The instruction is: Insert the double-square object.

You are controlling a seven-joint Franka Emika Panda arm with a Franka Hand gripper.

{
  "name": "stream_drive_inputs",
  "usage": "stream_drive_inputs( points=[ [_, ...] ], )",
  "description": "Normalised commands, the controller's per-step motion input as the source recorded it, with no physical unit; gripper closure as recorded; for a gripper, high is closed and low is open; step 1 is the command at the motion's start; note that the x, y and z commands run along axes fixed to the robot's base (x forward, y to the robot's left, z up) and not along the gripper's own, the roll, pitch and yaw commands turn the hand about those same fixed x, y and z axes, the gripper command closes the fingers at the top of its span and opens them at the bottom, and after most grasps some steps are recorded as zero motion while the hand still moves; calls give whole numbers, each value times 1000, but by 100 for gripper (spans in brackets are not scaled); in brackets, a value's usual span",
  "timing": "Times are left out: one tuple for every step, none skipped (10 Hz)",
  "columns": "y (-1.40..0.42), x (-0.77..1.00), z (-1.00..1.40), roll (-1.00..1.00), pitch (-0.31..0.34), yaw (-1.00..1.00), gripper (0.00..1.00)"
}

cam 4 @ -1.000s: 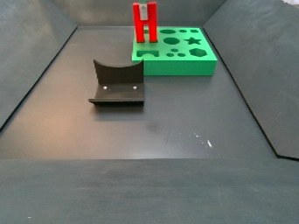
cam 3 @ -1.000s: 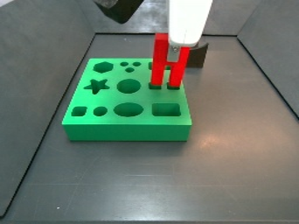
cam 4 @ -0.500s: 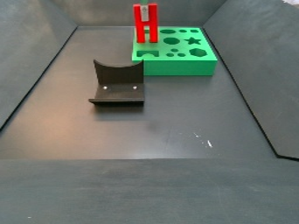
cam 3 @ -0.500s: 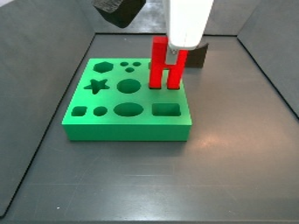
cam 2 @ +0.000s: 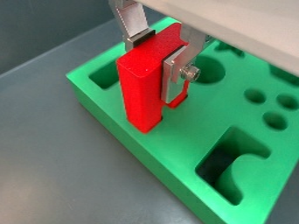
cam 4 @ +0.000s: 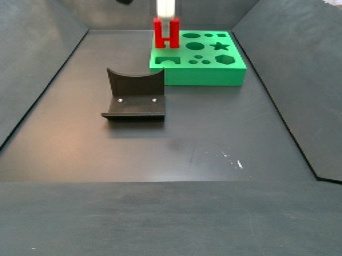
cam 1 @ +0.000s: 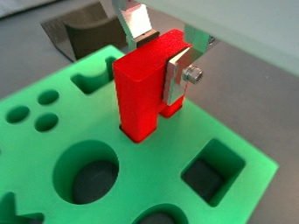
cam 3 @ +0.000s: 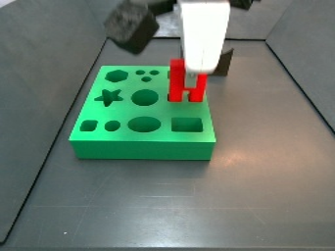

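Observation:
The double-square object (cam 3: 186, 86) is a bright red piece standing upright with its lower end down in a hole of the green block (cam 3: 131, 139). It also shows in a side view (cam 4: 166, 33) and in both wrist views (cam 1: 140, 87) (cam 2: 140, 87). My gripper (cam 3: 194, 69) comes from above and is shut on the red piece's upper part. In the wrist views the silver fingers (cam 1: 177, 74) (cam 2: 176, 74) press on its two sides, with the gripper (cam 1: 162, 54) (cam 2: 160, 54) over its top. The green block (cam 1: 47, 149) (cam 2: 219, 109) (cam 4: 214, 75) has several other shaped holes, all empty.
The dark fixture (cam 4: 134, 97) stands on the grey floor in front of the block in that side view, and shows behind the gripper in the other (cam 3: 225, 61) and in a wrist view (cam 1: 82, 35). Dark sloping walls bound the floor.
The gripper has moved down with the red piece. The piece now sits lower, with less of it showing above the green block.

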Motion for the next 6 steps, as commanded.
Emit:
stream_drive_inputs(
  points=[
    [0,49,-346,81,-9,-103,100],
    [0,49,-323,90,0,-66,100],
    [0,0,-251,50,-9,-43,100],
    [0,-71,-206,-21,-187,0,100],
    [-14,0,0,27,-3,0,100],
    [0,0,0,-6,0,0,100]
  ],
)
